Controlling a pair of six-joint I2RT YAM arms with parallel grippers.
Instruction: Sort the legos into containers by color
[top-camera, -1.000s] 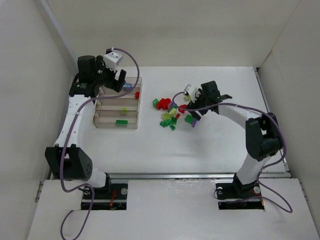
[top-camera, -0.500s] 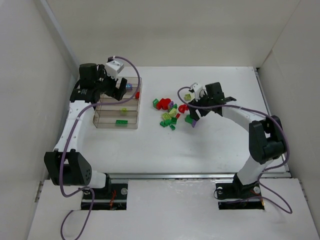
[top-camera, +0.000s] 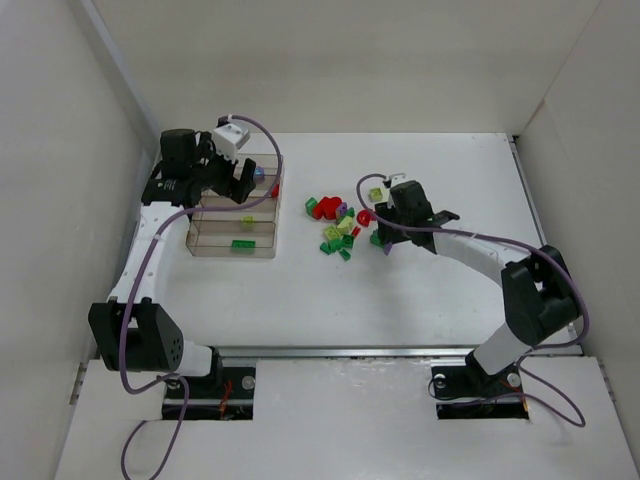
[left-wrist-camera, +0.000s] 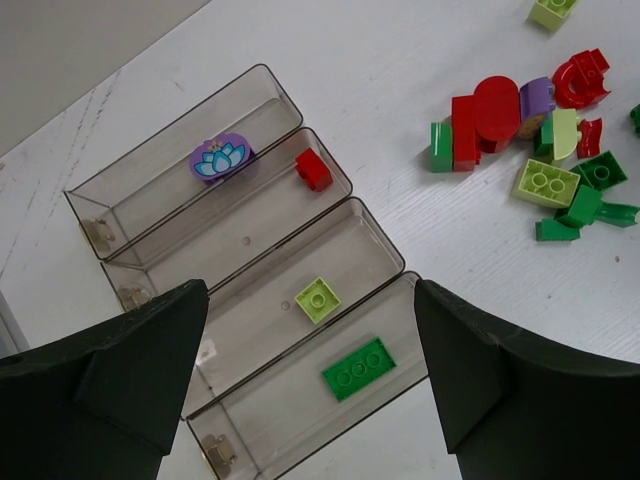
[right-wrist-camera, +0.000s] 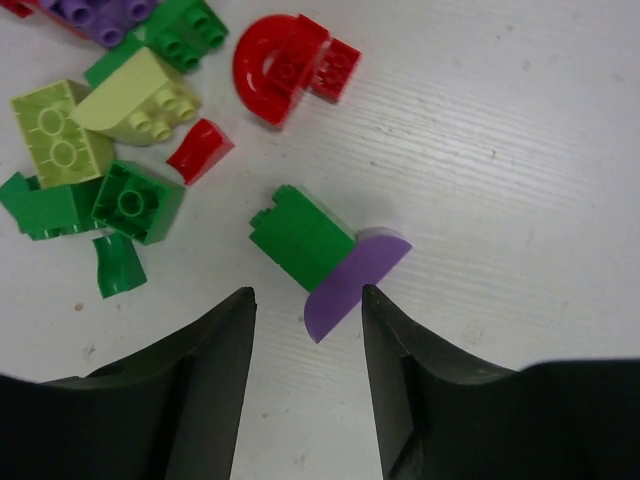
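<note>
Between the right fingers (right-wrist-camera: 200, 390) lies a purple lego (right-wrist-camera: 352, 272) touching a green brick (right-wrist-camera: 298, 238)

Tabletop (top-camera: 420, 290): white, faint grey streaks.
Tray (left-wrist-camera: 150, 185): clear, smoky grey tint.
Tray contents, left wrist view, top to bottom: purple piece (left-wrist-camera: 218, 159) with a pale blue lotus print; red brick (left-wrist-camera: 313, 169); lime brick (left-wrist-camera: 318, 299); green plate (left-wrist-camera: 358, 368).
Right wrist view: red arch (right-wrist-camera: 275, 65) upper centre; dark green brick (right-wrist-camera: 300, 238) and purple half-disc (right-wrist-camera: 355, 280) centre; lime plate (right-wrist-camera: 55, 135) and pale yellow slope (right-wrist-camera: 140, 105) upper left.
Left gripper (left-wrist-camera: 311, 290) and right gripper (right-wrist-camera: 307, 292): black.
Arms (top-camera: 150, 240): white, black joints.
Cables (top-camera: 265, 135): purple.
</note>
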